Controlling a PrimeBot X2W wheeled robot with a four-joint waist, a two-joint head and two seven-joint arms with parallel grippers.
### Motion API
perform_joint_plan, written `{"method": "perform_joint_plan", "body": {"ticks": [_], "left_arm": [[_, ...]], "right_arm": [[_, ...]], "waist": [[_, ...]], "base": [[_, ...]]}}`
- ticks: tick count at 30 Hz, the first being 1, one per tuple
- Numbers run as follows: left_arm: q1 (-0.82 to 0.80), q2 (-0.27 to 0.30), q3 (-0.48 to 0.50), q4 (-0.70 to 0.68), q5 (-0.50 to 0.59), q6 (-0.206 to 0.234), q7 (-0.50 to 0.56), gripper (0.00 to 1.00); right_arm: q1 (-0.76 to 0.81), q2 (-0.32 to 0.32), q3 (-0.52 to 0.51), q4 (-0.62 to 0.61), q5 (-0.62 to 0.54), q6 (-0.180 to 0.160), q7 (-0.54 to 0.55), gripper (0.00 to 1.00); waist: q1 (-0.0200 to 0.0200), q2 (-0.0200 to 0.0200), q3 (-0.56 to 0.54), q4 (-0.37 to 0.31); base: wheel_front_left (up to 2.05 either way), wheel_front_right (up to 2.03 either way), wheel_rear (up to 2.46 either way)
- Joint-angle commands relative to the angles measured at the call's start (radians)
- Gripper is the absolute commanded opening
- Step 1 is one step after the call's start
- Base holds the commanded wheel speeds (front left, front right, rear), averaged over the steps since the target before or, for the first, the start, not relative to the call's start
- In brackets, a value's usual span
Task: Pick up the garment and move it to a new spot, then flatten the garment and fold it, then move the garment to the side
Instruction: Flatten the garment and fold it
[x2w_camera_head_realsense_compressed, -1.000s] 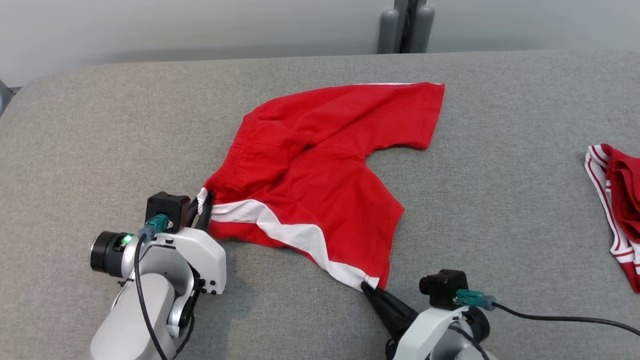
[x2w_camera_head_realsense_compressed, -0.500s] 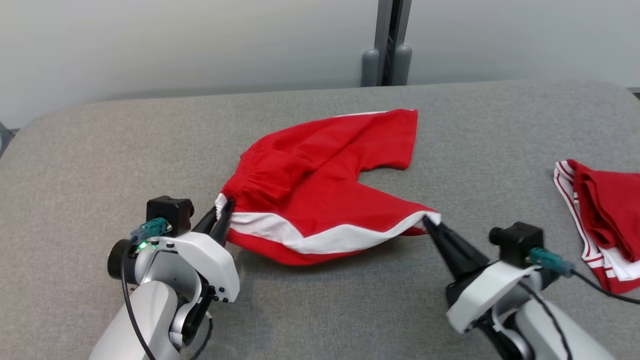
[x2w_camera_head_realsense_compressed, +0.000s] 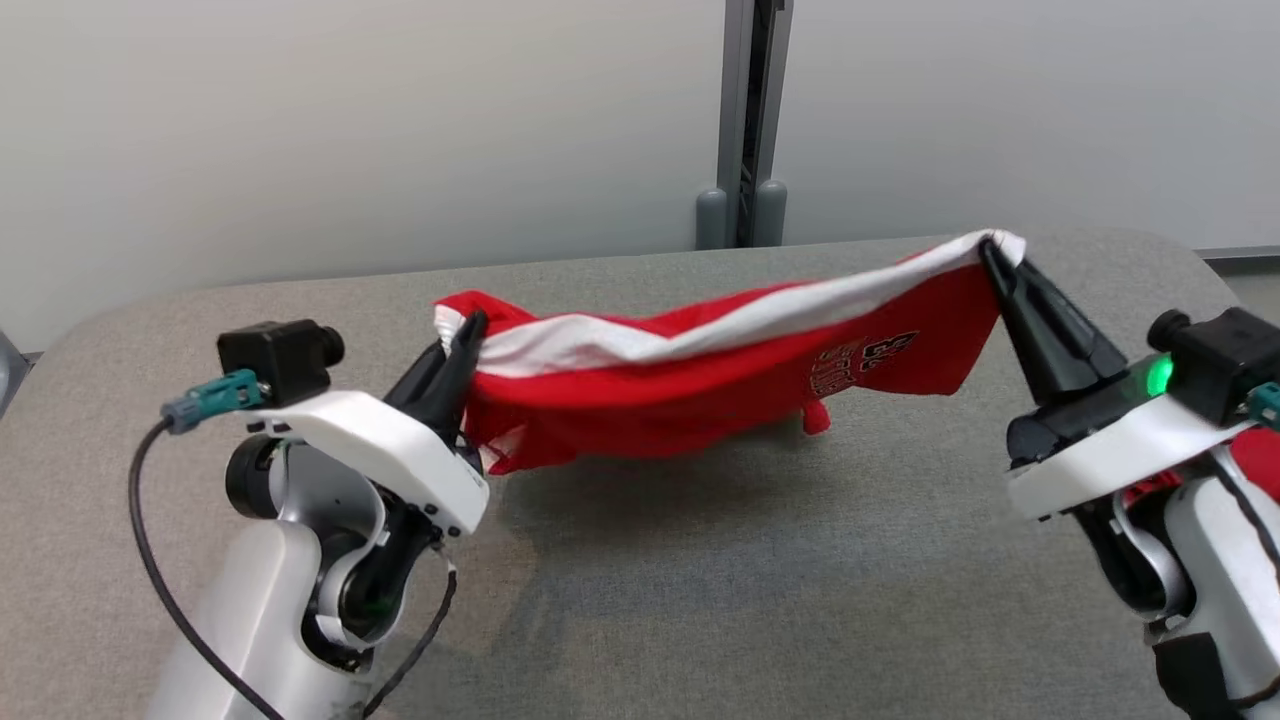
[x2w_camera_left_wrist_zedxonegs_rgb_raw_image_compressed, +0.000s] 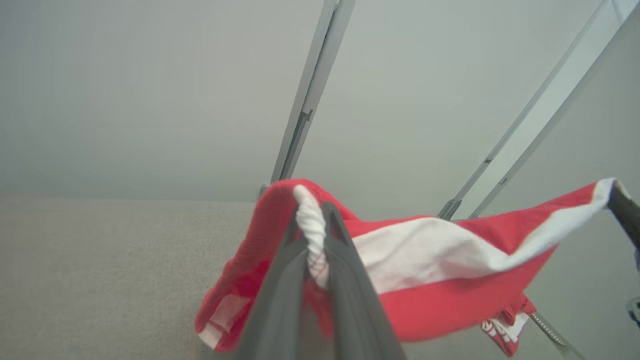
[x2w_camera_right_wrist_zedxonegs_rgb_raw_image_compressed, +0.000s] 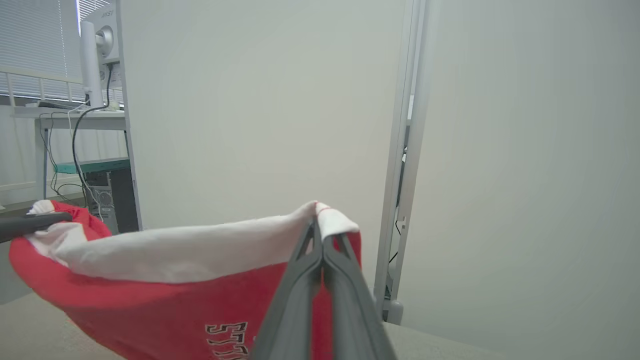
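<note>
The garment is a pair of red shorts (x2w_camera_head_realsense_compressed: 700, 385) with a white side stripe and dark lettering. It hangs stretched in the air above the grey table (x2w_camera_head_realsense_compressed: 700, 600), between my two grippers. My left gripper (x2w_camera_head_realsense_compressed: 468, 330) is shut on the white waistband corner (x2w_camera_left_wrist_zedxonegs_rgb_raw_image_compressed: 311, 225) at the left end. At the right end my right gripper (x2w_camera_head_realsense_compressed: 990, 248) is shut on the white hem corner (x2w_camera_right_wrist_zedxonegs_rgb_raw_image_compressed: 330, 220) and holds it higher. The cloth sags in the middle, and its lower edge hangs just above the table.
A grey post (x2w_camera_head_realsense_compressed: 745, 120) stands against the pale wall behind the table. A bit of another red garment (x2w_camera_head_realsense_compressed: 1255, 465) shows behind my right arm at the right edge. A desk with a monitor (x2w_camera_right_wrist_zedxonegs_rgb_raw_image_compressed: 97, 55) is off to the left in the right wrist view.
Both grippers have lifted the shorts off the table and pulled their ends apart; the right one rose furthest. The head camera has tilted up, showing more wall.
</note>
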Motion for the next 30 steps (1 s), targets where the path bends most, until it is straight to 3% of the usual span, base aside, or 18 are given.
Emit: {"method": "perform_joint_plan", "body": {"ticks": [1,6,14,21,23,25,28,30], "left_arm": [[-0.02,-0.006,0.019,-0.016,-0.017,0.016,0.004,0.0],[-0.058,-0.069,0.069,-0.079,-0.164,0.087,0.085,0.0],[-0.199,-0.086,0.071,-0.074,-0.218,0.179,0.188,0.0],[-0.478,-0.074,0.111,0.059,-0.235,0.264,0.281,0.0],[-0.583,-0.066,0.11,0.123,-0.216,0.271,0.288,0.0],[-0.773,-0.069,0.104,0.216,-0.185,0.25,0.252,0.0],[-0.931,-0.073,0.117,0.338,-0.146,0.21,0.14,0.0],[-1.05,-0.08,0.123,0.418,-0.127,0.193,0.067,0.0]], "right_arm": [[-0.009,0.006,-0.018,-0.015,0.001,0.0,-0.002,0.0],[-0.036,0.012,-0.076,-0.06,-0.007,-0.001,0.04,0.0],[-0.109,0.016,-0.089,-0.081,-0.018,0.0,0.102,0.0],[-0.389,-0.01,-0.044,-0.006,0.029,0.0,0.19,0.0],[-0.506,-0.019,-0.014,0.046,0.043,-0.001,0.198,0.0],[-0.699,-0.02,0.021,0.141,0.069,-0.001,0.181,0.0],[-0.849,0.042,-0.018,0.291,0.129,-0.001,0.146,0.0],[-0.965,0.058,-0.026,0.368,0.108,0.0,0.102,0.0]], "waist": [[0.0,0.0,-0.005,-0.004],[0.0,0.0,-0.015,-0.006],[0.0,0.0,0.026,-0.006],[0.0,0.0,0.214,-0.027],[0.0,0.0,0.276,-0.036],[0.0,0.0,0.366,-0.051],[0.0,0.0,0.417,-0.075],[0.0,0.0,0.455,-0.087]], "base": [[0.0,0.0,0.0],[0.0,0.0,0.0],[0.0,0.0,0.0],[0.0,0.0,0.0],[0.0,0.0,0.0],[0.0,0.0,0.0],[0.0,0.0,0.0],[0.0,0.0,0.0]]}}
